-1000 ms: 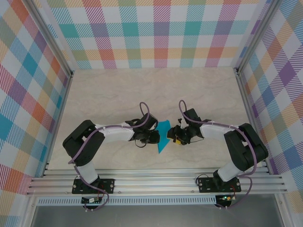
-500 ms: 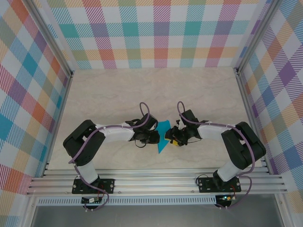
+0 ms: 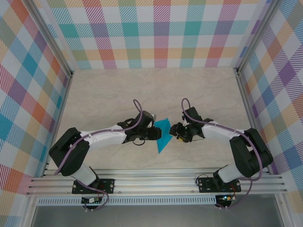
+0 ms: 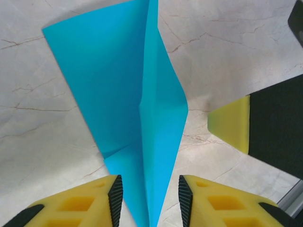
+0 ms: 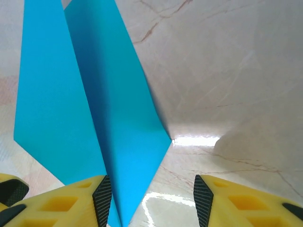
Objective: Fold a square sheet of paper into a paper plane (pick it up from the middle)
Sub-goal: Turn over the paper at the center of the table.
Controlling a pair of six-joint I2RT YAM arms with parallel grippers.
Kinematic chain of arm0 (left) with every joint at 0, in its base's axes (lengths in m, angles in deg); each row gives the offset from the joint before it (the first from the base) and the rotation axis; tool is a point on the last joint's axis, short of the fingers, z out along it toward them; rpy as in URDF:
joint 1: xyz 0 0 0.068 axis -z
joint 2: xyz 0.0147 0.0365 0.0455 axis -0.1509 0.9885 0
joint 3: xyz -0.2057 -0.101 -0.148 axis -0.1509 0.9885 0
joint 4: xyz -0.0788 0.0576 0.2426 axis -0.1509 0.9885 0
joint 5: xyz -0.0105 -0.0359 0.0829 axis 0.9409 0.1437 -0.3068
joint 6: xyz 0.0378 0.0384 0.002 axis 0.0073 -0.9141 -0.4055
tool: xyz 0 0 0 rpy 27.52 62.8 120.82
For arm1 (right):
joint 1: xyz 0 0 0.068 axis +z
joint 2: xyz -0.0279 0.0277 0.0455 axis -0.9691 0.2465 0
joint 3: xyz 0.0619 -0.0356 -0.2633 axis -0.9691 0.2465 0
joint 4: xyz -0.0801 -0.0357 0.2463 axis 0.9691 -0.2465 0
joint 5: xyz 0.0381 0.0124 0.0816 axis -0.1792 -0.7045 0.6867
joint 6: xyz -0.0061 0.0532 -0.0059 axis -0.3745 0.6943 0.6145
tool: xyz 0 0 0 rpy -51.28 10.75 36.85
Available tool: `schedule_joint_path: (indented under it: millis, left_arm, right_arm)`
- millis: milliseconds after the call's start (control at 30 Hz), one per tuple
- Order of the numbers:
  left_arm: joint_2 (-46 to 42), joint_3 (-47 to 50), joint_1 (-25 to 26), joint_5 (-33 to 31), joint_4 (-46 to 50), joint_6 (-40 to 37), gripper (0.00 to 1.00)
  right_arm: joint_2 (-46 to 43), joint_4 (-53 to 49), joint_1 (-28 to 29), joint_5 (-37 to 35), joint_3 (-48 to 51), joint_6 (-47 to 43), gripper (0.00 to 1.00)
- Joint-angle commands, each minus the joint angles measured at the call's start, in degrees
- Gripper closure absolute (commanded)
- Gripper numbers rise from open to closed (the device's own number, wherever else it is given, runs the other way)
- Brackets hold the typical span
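Note:
The square sheet of paper is folded into a teal kite-shaped paper plane (image 3: 163, 133) with a centre crease, lying on the marble table between my two grippers. In the left wrist view the paper plane (image 4: 142, 94) narrows toward me and its narrow end runs between the fingers of my left gripper (image 4: 150, 203), which is open with a gap on each side. My left gripper (image 3: 155, 135) sits at the paper's left edge. My right gripper (image 3: 176, 132) is at its right edge. In the right wrist view the right gripper (image 5: 152, 203) is open, and the paper plane (image 5: 94, 104) lies by its left finger.
A yellow finger of the right gripper (image 4: 232, 123) shows close by in the left wrist view. Plaid walls (image 3: 161, 33) enclose the table on three sides. Aluminium rails (image 3: 156, 182) with both arm bases run along the near edge. Bare marble tabletop (image 3: 156, 94) lies beyond the paper.
My left gripper has opened its jaws off the paper, and the left arm has stretched higher and flatter. The paper and right gripper have shifted slightly away from the near edge.

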Motion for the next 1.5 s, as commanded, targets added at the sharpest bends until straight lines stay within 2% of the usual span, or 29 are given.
schedule_joint_path:
  millis: [0,233,467,833,1100,1267,1467]
  left_arm:
    - [3.34,-2.02,0.64,0.04,0.81,-0.34,0.59]
    - [7.53,-3.1,0.8,-1.63,1.39,-0.65,0.62]
    - [9.27,-2.46,0.74,-1.89,1.53,-0.73,0.71]
    - [11.34,-1.27,0.77,-1.53,1.36,-0.66,0.74]
    - [10.92,-0.68,0.72,-1.39,1.15,-0.42,0.75]
    - [11.16,-0.23,0.72,-0.57,0.31,-0.13,0.76]
    - [10.54,1.35,0.51,1.06,-1.87,0.86,0.77]
  right_arm:
    - [-0.7,-1.06,-0.45,-0.14,-0.57,-0.94,0.48]
    - [1.13,0.11,-0.45,3.46,-1.83,-2.35,0.48]
    - [5.04,-1.91,-0.45,1.73,-5.18,-4.58,0.46]
    - [10.55,-2.89,-0.45,-0.82,-10.19,-5.66,0.46]
    - [13.54,-1.83,-0.45,2.92,-10.86,-7.0,0.49]
    - [13.82,-0.96,-0.36,8.76,-10.47,-8.49,0.52]
    - [13.19,-1.27,-0.13,9.8,-9.74,-9.25,0.52]
